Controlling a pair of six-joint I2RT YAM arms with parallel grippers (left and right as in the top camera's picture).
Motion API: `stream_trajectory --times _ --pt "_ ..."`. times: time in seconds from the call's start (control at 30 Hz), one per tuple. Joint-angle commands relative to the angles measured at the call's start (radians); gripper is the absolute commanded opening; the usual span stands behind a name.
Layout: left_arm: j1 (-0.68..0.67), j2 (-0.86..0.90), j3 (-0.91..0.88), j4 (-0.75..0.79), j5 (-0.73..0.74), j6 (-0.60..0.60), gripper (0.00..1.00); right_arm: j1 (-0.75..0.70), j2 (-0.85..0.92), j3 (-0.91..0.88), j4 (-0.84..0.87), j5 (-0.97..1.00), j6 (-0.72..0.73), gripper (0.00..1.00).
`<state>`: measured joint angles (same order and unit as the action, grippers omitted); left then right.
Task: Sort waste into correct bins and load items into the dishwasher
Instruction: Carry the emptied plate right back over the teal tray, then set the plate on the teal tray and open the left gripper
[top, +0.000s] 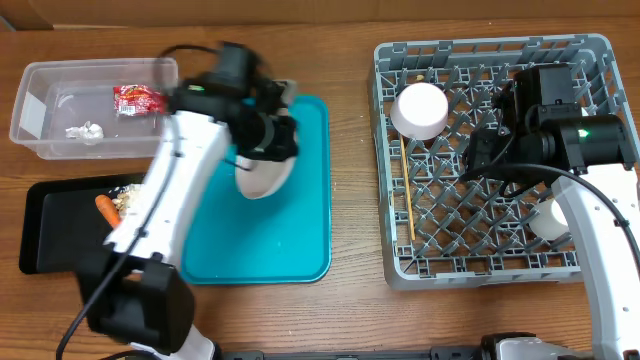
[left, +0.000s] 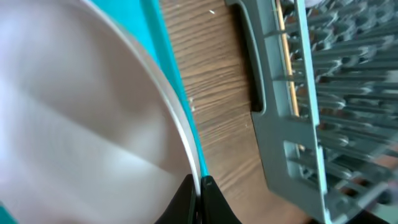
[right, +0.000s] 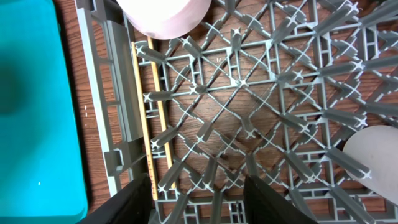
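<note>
left gripper (left: 198, 186) apparently pinched closed | right gripper (right: 199, 198) partly open

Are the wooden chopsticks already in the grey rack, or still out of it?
In. The chopsticks lie inside the rack, on its floor beside its left wall.

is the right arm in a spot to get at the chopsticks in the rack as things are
Probably yes. The right gripper hangs open over the dish rack, and the chopsticks lie uncovered along one wall. That wall and the pegs beside them may make the pinch tight.
</note>
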<state>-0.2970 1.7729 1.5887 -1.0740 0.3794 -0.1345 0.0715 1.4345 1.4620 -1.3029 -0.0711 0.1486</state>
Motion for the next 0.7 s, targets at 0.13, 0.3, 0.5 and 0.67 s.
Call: stream_trajectory --times 0.13,0.3,0.5,0.67 --pt "-0.240 0.196 0.016 0.084 -0.329 -0.262 0.04 -0.006 -0.001 -0.002 0.000 0.000 -0.011 0.51" --pt "-0.253 0.259 0.016 0.083 -0.324 -0.285 0.04 -0.006 -0.001 -0.003 0.000 0.002 -0.019 0.50" --pt "-0.240 0.252 0.050 0.071 -0.293 -0.256 0.08 -0.006 -0.001 -0.003 0.000 0.002 -0.019 0.51" --pt "-0.238 0.252 0.164 -0.003 -0.279 -0.224 0.34 -0.006 -0.001 -0.003 0.000 0.002 -0.019 0.51"
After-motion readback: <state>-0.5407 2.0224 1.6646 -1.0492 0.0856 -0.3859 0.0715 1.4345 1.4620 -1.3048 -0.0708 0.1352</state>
